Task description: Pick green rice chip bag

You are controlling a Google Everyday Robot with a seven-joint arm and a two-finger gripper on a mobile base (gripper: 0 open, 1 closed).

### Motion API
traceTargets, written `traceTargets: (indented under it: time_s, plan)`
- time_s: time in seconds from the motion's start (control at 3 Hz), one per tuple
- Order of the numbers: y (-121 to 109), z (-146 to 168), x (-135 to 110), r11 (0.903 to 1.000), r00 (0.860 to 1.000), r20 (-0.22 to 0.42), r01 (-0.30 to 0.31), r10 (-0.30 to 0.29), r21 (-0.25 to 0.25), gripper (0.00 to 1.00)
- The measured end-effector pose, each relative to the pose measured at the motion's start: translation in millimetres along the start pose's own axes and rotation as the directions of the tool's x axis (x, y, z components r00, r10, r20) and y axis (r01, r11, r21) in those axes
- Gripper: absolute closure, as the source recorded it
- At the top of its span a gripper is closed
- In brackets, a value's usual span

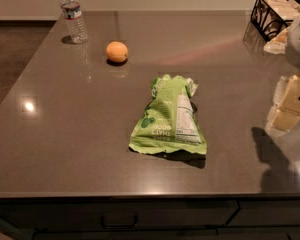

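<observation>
Hovering at the right edge of my view, the hand point(287, 109) hangs over the worktop point(65, 149) carrying nothing, and it is fully open. The green rice chip bag point(170, 116) lies flat well off to its left, untouched. My worry is the crinkled foil: coming down on the flat middle, the hand may skid off or shove the bag across the glossy top instead of pinching a fold, while the orange point(117, 51) and water bottle point(73, 15), farther left beyond the bag, look safely clear.
</observation>
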State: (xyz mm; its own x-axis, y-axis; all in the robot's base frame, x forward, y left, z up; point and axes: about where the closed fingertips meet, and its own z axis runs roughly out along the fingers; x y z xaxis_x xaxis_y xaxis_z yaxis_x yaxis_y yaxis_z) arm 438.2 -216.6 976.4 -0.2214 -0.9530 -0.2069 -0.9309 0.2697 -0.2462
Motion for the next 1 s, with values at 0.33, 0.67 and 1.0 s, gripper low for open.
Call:
traceTargets:
  time_s: [0.33,0.67,1.0]
  plan:
    - [0,0,0,1.0000,1.000,0.000,0.000,0.000,0.000,0.00]
    - [0,6,-12,0.9997,1.000,0.005,0.011,-0.011,-0.024,0.00]
    - [-1,23,-40,0.9989,1.000,0.009,0.006,-0.006,-0.046,0.00]
